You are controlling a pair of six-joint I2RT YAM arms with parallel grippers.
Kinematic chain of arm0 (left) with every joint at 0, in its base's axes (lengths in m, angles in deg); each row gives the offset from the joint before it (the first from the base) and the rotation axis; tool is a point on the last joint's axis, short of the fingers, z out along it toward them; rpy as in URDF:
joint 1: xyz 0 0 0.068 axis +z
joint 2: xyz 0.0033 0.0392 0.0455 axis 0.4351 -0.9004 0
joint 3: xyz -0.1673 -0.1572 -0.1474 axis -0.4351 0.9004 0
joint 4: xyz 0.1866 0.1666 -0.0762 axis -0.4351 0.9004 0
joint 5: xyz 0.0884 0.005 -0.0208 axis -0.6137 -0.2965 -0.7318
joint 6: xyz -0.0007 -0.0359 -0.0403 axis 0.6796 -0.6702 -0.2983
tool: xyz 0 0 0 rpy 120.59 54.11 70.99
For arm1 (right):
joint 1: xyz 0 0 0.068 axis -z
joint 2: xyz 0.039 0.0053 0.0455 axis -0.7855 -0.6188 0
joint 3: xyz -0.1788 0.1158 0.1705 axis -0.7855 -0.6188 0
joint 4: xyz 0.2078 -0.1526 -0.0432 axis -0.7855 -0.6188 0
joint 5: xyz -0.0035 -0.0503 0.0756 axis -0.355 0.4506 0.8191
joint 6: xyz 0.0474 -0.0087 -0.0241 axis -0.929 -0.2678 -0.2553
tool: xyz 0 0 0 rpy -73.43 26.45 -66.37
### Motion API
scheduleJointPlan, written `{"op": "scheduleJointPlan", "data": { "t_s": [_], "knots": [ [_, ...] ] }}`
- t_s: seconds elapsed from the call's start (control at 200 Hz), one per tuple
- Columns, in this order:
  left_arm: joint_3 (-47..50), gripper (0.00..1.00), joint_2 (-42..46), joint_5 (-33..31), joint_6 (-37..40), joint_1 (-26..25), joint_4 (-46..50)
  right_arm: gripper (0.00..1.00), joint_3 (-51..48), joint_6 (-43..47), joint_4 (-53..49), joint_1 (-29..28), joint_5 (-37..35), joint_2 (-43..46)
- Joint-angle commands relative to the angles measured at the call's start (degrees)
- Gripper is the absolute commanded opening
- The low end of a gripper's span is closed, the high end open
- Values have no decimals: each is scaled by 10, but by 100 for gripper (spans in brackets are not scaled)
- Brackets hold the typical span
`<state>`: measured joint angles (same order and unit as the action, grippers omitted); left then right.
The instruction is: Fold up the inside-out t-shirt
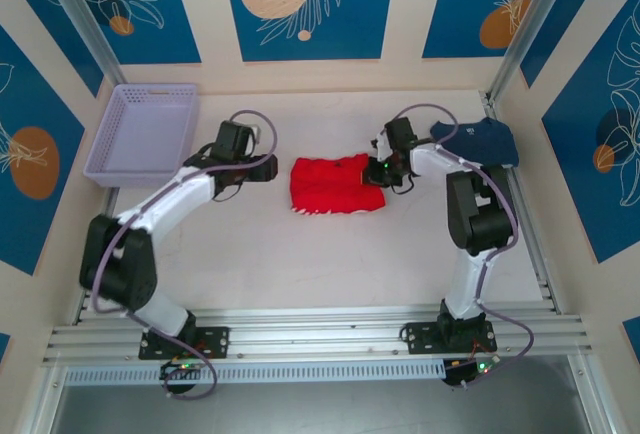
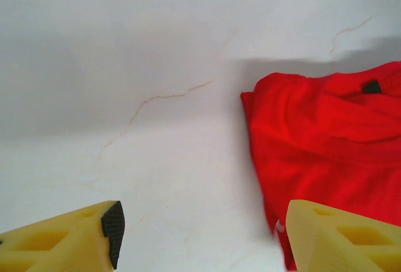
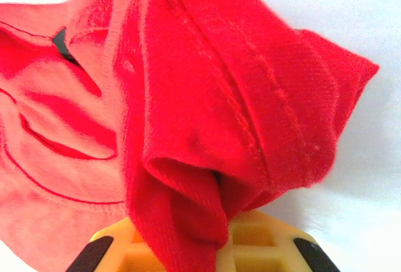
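Red inside-out t-shirt (image 1: 335,184) lies roughly folded on the counter (image 1: 300,264), my right hand (image 3: 216,237) pinching its edge, my left hand (image 2: 202,228) open beside it, probably no fold remains.

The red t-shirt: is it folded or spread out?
Folded: the red t-shirt lies as a compact, layered rectangle, with doubled cloth edges showing.

left gripper (image 2: 202,227): jaws apart, holding nothing | right gripper (image 3: 210,247): clamped on t-shirt (image 3: 219,96) fold

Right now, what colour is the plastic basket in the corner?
Lavender, a pale purple. The plastic basket shows best in the top external view.
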<state>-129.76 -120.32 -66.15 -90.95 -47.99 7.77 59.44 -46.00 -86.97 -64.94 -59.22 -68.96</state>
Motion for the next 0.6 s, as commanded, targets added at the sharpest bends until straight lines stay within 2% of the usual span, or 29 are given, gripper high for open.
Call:
{"op": "scheduleJointPlan", "data": {
  "t_s": [0.0,0.14,0.305,0.595],
  "knots": [
    [38,70,69,-8,-25,4,13,0,76,109,-85,17,-111,49],
    [66,70,129,14,-32,1,18,0,173,201,-155,39,-191,45],
    [86,70,159,31,-36,-2,28,0,275,304,-195,65,-255,21],
    [109,70,164,44,-38,-8,33,0,400,378,-241,131,-276,-29]
  ]
}}
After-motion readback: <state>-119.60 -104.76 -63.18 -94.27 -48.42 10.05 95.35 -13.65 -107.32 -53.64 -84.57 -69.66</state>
